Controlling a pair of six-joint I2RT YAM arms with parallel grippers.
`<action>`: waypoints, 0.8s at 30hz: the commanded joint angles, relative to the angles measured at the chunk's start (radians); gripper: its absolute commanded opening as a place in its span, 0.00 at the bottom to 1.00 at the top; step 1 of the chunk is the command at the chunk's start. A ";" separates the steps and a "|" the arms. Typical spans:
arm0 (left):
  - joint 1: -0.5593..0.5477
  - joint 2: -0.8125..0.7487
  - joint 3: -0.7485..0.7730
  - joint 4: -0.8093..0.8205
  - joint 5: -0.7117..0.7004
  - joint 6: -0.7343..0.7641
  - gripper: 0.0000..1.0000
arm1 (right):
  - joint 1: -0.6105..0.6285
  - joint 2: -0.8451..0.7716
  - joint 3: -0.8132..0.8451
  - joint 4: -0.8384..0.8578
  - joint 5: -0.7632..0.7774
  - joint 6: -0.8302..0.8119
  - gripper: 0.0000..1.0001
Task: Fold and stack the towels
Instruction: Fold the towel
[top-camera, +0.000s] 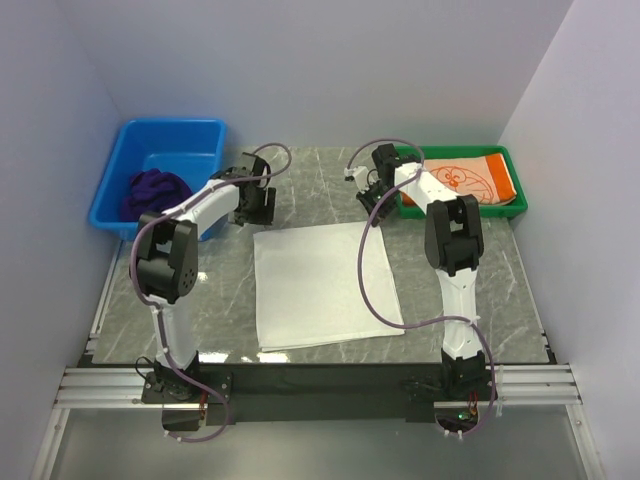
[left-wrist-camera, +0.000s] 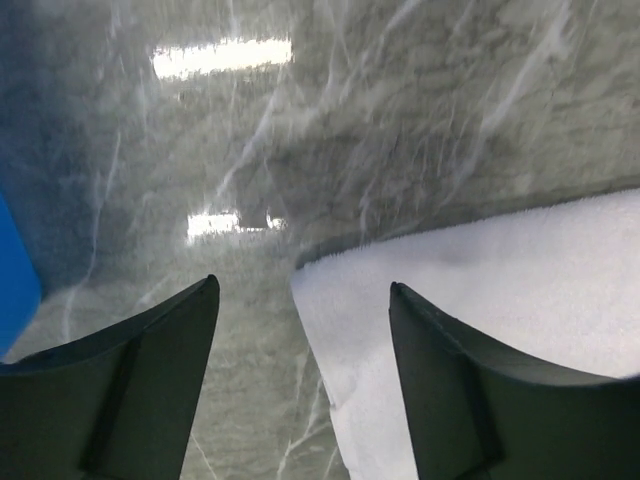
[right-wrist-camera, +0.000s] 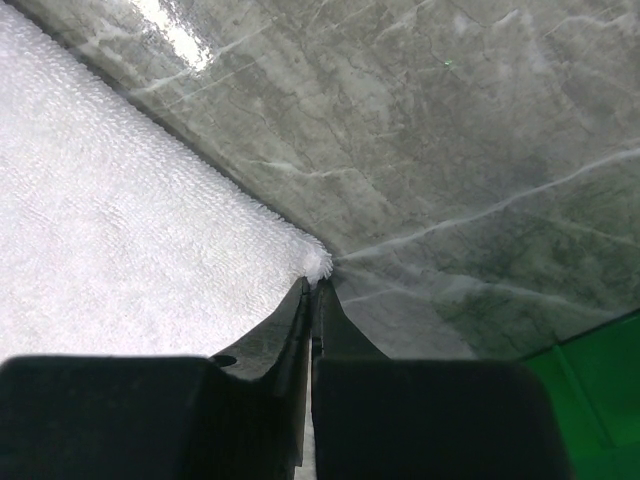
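Note:
The white towel (top-camera: 320, 285) lies flat on the marble table. My left gripper (top-camera: 255, 212) is open, and the towel's far left corner (left-wrist-camera: 480, 290) lies between its fingers (left-wrist-camera: 150, 350). My right gripper (top-camera: 372, 205) is shut on the towel's far right corner (right-wrist-camera: 120, 230), with the corner tuft showing at its fingertips (right-wrist-camera: 300, 300). The orange towel with the cartoon print (top-camera: 470, 180) lies folded in the green tray (top-camera: 520, 205). The dark purple towel (top-camera: 155, 190) sits bunched in the blue bin (top-camera: 170, 135).
The blue bin stands at the far left, and its edge shows in the left wrist view (left-wrist-camera: 15, 280). The green tray stands at the far right, and its corner shows in the right wrist view (right-wrist-camera: 590, 390). White walls enclose the table.

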 joint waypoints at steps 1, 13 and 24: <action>0.005 0.037 0.057 -0.034 -0.002 0.067 0.71 | 0.001 -0.031 -0.039 0.027 0.006 0.001 0.00; 0.028 0.059 0.028 -0.026 0.087 0.101 0.62 | 0.001 -0.051 -0.074 0.067 0.006 0.014 0.00; 0.045 0.152 0.051 -0.032 0.078 0.090 0.56 | 0.001 -0.068 -0.105 0.104 0.007 0.028 0.00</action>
